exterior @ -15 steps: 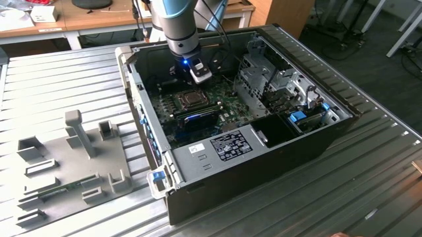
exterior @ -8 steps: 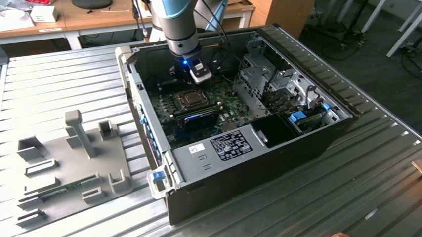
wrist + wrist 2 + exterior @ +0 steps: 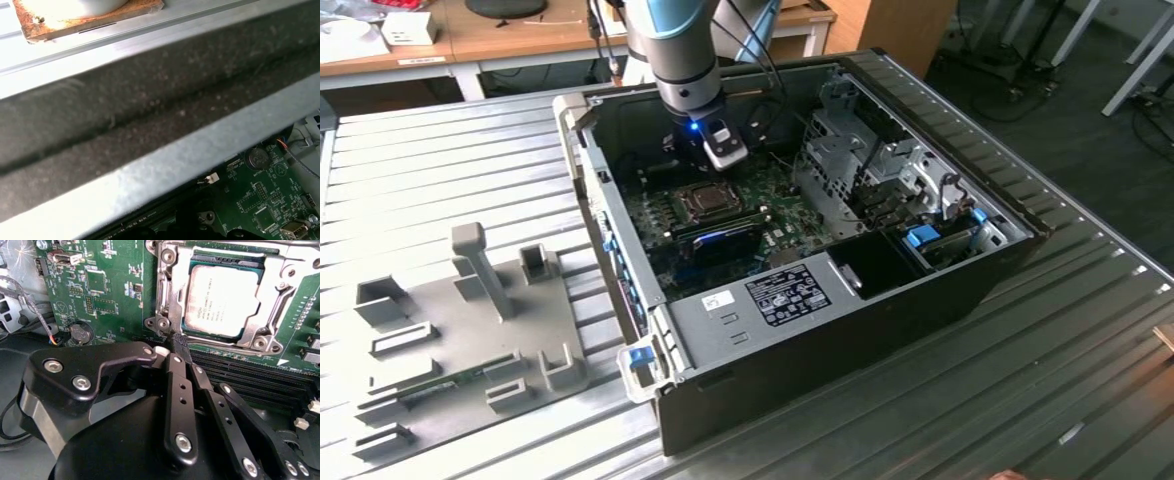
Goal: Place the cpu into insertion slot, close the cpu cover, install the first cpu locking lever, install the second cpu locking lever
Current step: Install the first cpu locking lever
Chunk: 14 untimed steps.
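Observation:
The cpu (image 3: 222, 302) lies flat in the insertion slot (image 3: 164, 270) on the green circuit board (image 3: 100, 290). Its grey metal top shows through the window of the cpu cover (image 3: 280, 275), which lies down over it. My gripper (image 3: 180, 342) is shut, with nothing visible between its black fingers. Its tip sits right at one corner of the socket's silver rim, next to a corner screw (image 3: 161, 324). In the exterior view the gripper (image 3: 724, 158) hangs inside the open computer case, just behind the socket and cpu (image 3: 708, 199).
Long black memory slots (image 3: 240, 375) run beside the socket, close under my fingers. A coin battery (image 3: 79, 333) and loose wires (image 3: 30, 305) lie off to the side. The case wall (image 3: 150, 110) is close by. A drive cage (image 3: 867, 160) stands at the exterior view's right, a grey fixture plate (image 3: 467, 320) at its left.

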Each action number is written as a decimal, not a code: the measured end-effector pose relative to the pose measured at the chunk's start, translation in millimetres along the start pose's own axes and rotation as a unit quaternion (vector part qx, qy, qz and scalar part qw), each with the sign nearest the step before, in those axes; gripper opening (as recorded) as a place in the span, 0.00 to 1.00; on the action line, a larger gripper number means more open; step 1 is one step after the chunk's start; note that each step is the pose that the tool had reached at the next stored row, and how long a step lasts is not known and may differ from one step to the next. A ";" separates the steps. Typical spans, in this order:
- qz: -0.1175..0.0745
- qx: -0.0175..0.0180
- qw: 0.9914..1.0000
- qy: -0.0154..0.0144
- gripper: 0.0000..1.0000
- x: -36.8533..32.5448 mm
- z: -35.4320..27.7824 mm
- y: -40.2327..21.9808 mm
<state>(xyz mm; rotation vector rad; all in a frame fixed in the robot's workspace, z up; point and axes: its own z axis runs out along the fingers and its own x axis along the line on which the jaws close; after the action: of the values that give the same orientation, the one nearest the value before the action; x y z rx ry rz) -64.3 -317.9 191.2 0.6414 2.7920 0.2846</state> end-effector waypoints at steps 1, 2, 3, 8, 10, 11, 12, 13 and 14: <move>0.000 0.000 1.000 0.000 0.11 0.1 0.1 -0.1; 0.000 0.000 1.000 0.000 0.11 0.1 0.3 -0.1; 0.000 0.000 1.000 0.000 0.11 0.2 0.3 -0.1; 0.000 0.000 1.000 -0.001 0.11 0.1 0.2 -0.1; 0.000 -0.001 1.000 -0.001 0.11 -0.2 -1.5 0.4; 0.000 0.000 1.000 -0.001 0.11 -0.6 -3.3 0.8; 0.000 0.000 1.000 -0.001 0.11 -1.0 -5.1 1.3; 0.000 0.000 1.000 -0.001 0.11 -1.4 -6.8 1.8; 0.000 0.000 1.000 -0.001 0.11 -1.7 -8.4 2.2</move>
<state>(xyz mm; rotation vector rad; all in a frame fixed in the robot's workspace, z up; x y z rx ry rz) -64.4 -317.9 200.1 0.6412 2.7908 0.2851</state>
